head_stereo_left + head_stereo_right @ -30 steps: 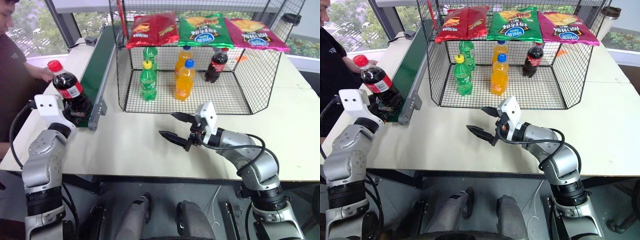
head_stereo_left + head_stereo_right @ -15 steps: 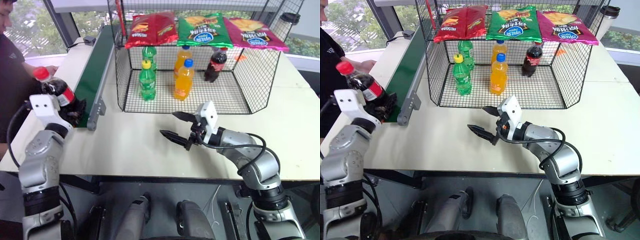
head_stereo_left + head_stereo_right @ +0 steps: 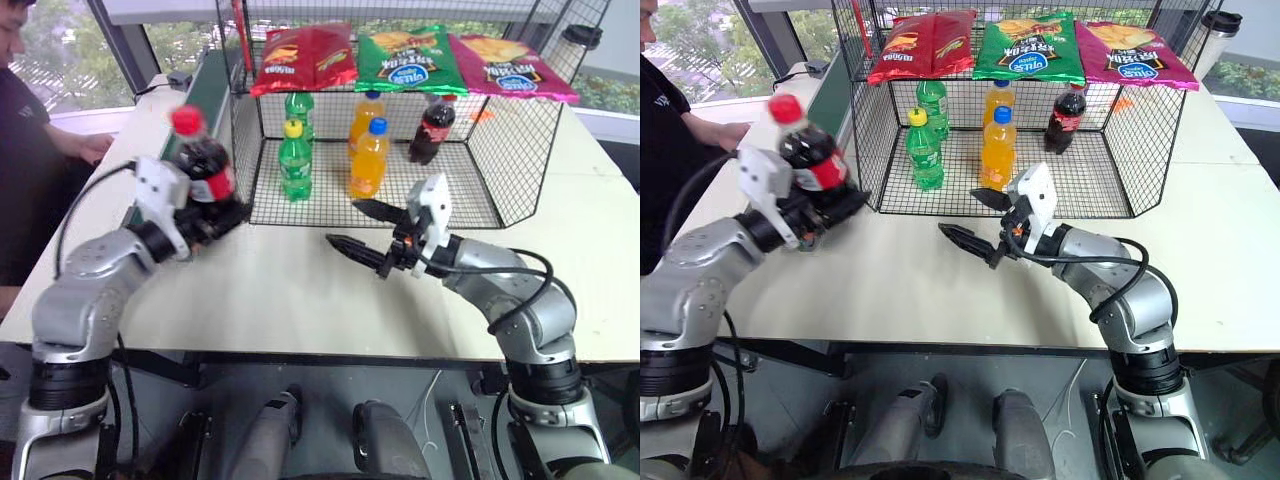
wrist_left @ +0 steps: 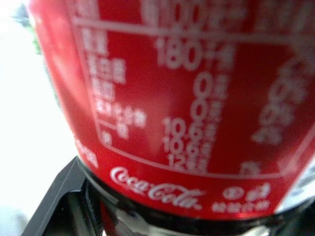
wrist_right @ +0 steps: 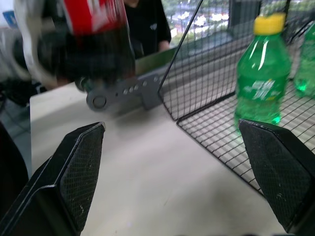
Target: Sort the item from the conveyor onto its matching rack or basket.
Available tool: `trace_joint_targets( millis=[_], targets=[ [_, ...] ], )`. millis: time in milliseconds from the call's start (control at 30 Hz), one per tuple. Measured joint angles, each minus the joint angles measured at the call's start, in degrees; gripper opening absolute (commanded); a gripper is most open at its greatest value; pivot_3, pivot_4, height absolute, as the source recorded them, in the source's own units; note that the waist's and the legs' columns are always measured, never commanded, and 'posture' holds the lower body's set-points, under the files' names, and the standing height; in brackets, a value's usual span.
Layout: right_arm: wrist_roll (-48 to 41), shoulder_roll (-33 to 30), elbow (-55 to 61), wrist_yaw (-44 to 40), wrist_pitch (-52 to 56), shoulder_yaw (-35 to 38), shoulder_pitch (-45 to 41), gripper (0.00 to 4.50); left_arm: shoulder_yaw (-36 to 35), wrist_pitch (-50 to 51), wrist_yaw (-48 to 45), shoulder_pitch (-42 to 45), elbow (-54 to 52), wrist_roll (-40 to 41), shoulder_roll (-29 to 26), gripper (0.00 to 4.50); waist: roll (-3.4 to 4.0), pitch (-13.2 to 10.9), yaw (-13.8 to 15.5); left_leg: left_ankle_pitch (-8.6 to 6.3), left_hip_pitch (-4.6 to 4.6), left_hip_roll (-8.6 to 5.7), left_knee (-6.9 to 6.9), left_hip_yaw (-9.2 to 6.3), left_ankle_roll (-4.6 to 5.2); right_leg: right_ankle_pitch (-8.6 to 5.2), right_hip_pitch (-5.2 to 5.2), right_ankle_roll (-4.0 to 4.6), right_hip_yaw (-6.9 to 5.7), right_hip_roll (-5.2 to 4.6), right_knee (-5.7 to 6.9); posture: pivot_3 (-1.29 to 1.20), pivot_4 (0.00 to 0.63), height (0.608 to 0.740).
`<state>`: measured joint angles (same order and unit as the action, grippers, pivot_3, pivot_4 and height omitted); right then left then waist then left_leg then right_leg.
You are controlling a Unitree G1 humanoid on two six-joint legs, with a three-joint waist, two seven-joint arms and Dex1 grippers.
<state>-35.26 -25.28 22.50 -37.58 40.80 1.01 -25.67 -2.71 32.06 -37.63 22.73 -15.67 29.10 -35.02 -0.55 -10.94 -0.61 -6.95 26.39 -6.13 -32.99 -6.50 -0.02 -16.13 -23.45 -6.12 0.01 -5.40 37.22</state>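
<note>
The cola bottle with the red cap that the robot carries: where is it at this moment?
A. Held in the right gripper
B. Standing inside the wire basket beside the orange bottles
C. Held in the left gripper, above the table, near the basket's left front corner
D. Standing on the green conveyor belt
C: the left gripper is shut on the cola bottle, above the table by the wire basket; the right gripper is open.
</note>
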Motion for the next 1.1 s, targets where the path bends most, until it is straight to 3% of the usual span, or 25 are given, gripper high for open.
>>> trace_joint_targets(
  millis=[333,767,867,1033,1100],
  targets=[
    [-2.7,-1.9,2.6,0.0,1.5,0.5,-0.7,4.50,17.0,-17.0,-7.0,6.8,15.5,-13.8,11.9,3.02,0.00,0.0,-0.1,0.02,0.05,-0.01,-0.01,0.03,0.03,0.02,-0.02,-0.03,-0.01,-0.04,-0.02,0.00,0.150,0.738],
    [-4.6,-2.7,4.4,0.8,2.6,0.6,-1.7,4.50,19.4,-23.9,-8.4,8.6,22.0,-19.0,19.4,3.02,0.02,0.0,0.0,0.07,0.04,-0.03,-0.07,0.00,0.12,0.10,0.02,-0.19,-0.06,-0.04,0.00,0.00,0.150,0.738],
    [-4.4,-2.6,4.1,0.8,2.3,0.6,-1.8,3.72,19.5,-24.0,-8.5,8.6,22.0,-19.3,19.7,3.02,0.02,0.0,0.0,0.08,0.04,-0.03,-0.07,0.00,0.15,0.11,0.02,-0.20,-0.06,-0.04,0.00,0.00,0.150,0.738],
    [-3.7,-2.9,3.0,1.1,1.0,1.3,-2.5,1.24,19.3,-23.4,-8.6,8.5,22.0,-19.7,19.8,3.02,0.02,0.0,0.0,0.10,0.03,-0.03,-0.08,0.00,0.18,0.11,0.02,-0.21,-0.09,-0.02,0.04,0.00,0.150,0.738],
    [-3.7,-3.0,3.0,1.0,1.0,1.4,-2.5,1.15,19.3,-23.4,-8.5,8.5,22.0,-19.7,19.9,3.02,0.02,0.0,0.0,0.10,0.03,-0.03,-0.09,0.00,0.18,0.11,0.02,-0.21,-0.10,-0.02,0.04,0.00,0.150,0.738]
  ],
)
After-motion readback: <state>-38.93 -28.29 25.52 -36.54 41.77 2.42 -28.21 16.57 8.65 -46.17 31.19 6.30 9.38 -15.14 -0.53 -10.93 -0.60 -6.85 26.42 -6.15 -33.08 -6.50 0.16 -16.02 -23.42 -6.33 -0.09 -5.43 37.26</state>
